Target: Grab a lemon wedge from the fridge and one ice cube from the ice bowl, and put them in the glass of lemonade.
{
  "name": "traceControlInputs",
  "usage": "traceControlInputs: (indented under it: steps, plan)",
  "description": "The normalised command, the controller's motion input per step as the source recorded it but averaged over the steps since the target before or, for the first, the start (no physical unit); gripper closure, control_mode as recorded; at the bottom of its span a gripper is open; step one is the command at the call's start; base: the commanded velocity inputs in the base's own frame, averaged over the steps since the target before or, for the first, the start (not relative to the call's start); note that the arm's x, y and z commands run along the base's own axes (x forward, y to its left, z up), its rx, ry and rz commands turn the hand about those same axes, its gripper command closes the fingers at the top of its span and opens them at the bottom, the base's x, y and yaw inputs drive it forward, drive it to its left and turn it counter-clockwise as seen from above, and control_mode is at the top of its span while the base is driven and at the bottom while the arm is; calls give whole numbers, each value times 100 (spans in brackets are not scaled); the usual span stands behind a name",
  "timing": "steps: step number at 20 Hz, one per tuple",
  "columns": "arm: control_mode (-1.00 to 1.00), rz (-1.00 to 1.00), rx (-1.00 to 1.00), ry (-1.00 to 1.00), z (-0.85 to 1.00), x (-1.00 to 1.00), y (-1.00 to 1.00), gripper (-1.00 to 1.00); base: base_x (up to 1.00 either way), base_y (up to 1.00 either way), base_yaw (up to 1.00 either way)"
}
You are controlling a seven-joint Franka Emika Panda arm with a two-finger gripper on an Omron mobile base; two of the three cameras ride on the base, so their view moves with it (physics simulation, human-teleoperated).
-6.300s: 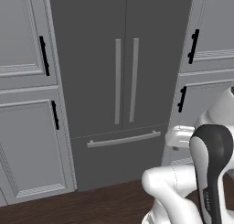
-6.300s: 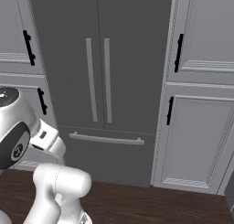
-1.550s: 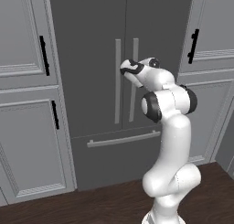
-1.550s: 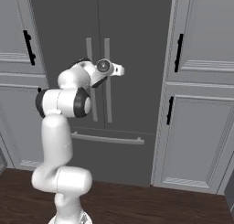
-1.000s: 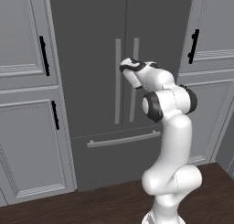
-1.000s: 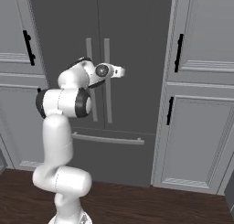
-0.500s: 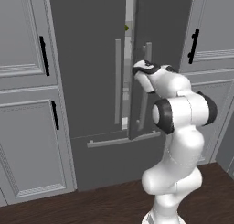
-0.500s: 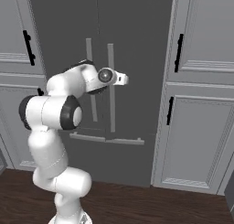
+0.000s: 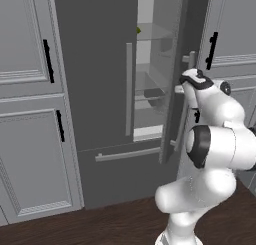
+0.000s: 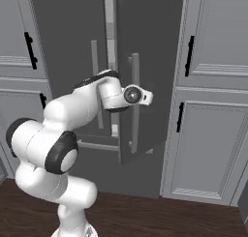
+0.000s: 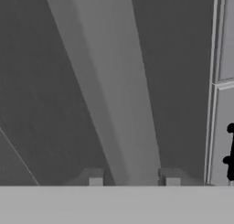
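The dark grey fridge (image 9: 95, 64) stands straight ahead, its right door swung partly open on a pale interior with glass shelves. A tiny yellow-green lemon wedge (image 9: 138, 30) sits on an upper shelf, at the edge of the gap. My gripper (image 9: 187, 82) is shut on the right door's long grey bar handle (image 9: 183, 120), about halfway up. From the right, the gripper (image 10: 137, 96) grips that handle (image 10: 135, 129). In the hand view the handle (image 11: 109, 90) runs diagonally up from between my fingertips (image 11: 96, 178). The ice cube, ice bowl and glass of lemonade are out of view.
Light grey panelled cabinets (image 9: 30, 139) with black handles flank the fridge on both sides (image 10: 208, 134). The left fridge door stays shut, its handle (image 9: 129, 89) beside the gap. A freezer drawer handle (image 9: 127, 154) runs below. Dark wood floor (image 10: 145, 216) lies underfoot.
The right fridge door has swung from shut to partly open, pulled by my gripper, which moved back and to the right with the handle. The fridge interior now shows.
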Motion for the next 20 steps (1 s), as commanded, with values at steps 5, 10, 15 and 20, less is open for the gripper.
traceControlInputs:
  steps: [5,10,15,20]
  plan:
    - [-100,0,12,4,38,-100,-77,-100,0,0,0]
    - [-100,0,-2,3,93,-73,9,-100,0,0,0]
    - [-100,4,-40,25,69,-16,99,-100,0,0,0]
    - [-100,1,-54,22,2,-38,100,-100,0,0,0]
